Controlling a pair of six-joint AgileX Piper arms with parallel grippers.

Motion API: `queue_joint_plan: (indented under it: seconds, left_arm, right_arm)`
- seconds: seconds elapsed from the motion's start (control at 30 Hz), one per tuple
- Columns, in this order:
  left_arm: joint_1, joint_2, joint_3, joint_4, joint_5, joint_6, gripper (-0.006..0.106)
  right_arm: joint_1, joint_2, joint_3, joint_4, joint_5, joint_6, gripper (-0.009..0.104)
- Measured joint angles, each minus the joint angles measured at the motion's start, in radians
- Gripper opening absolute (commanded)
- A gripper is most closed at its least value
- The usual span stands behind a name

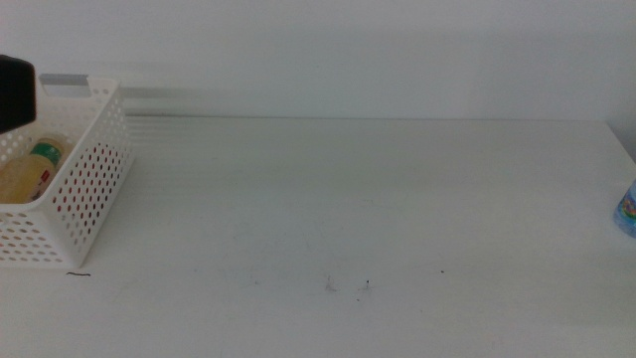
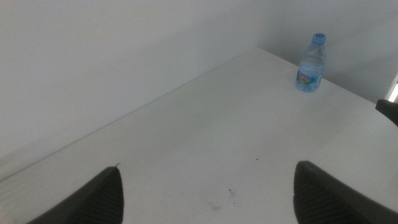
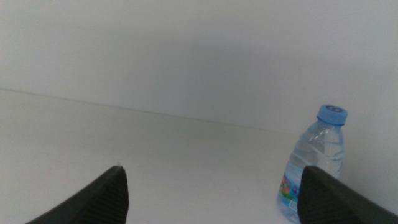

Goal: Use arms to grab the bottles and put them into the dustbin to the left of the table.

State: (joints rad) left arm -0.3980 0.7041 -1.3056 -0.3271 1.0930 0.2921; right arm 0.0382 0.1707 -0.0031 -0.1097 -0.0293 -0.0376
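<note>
- The dustbin point(image 1: 84, 189) sits at the table's point(image 1: 328, 199) left edge, partly cut off by the middle view. A yellow juice bottle point(image 1: 28, 171) already lies inside it against the near wall; I cannot see a red can anywhere.
- A dark blurred shape at the far left of the middle view, above the dustbin, is probably part of the left arm; too little shows to be sure.
- The left gripper point(image 2: 208, 190) hangs above the table with its jaws spread wide and nothing between them. Its camera looks across the bare middle toward the far right corner.
- The water bottle point(image 1: 626, 209) stands upright at the table's right edge, well apart from the dustbin, only its label side showing in the middle view.
- The right gripper point(image 3: 214, 193) has its jaws wide apart and empty, with the water bottle just beside one jaw, not between them.
- Judged step: the last visible bottle is yet to be fetched. The right gripper needs to centre on it, close around its body, then carry or pass it leftward.
</note>
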Motion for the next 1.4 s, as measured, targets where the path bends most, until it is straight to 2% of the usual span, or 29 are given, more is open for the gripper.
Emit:
queue_joint_plan:
  seconds: [0.23, 0.6, 0.87, 1.4]
  left_arm:
    - [0.0, 0.0, 0.0, 0.0, 0.0, 0.0, 0.094]
    - [0.0, 0.0, 0.0, 0.0, 0.0, 0.0, 0.094]
    - [0.0, 0.0, 0.0, 0.0, 0.0, 0.0, 0.094]
    - [0.0, 0.0, 0.0, 0.0, 0.0, 0.0, 0.094]
  right_arm:
    - [0.0, 0.11, 0.0, 0.005, -0.11, 0.006, 0.093]
    - [0.0, 0.162, 0.0, 0.005, -0.172, -0.004, 0.093]
    - [-0.07, 0.269, 0.0, 0.005, -0.201, -0.005, 0.093]
    - [-0.111, 0.763, 0.0, 0.007, -0.645, -0.007, 0.093]
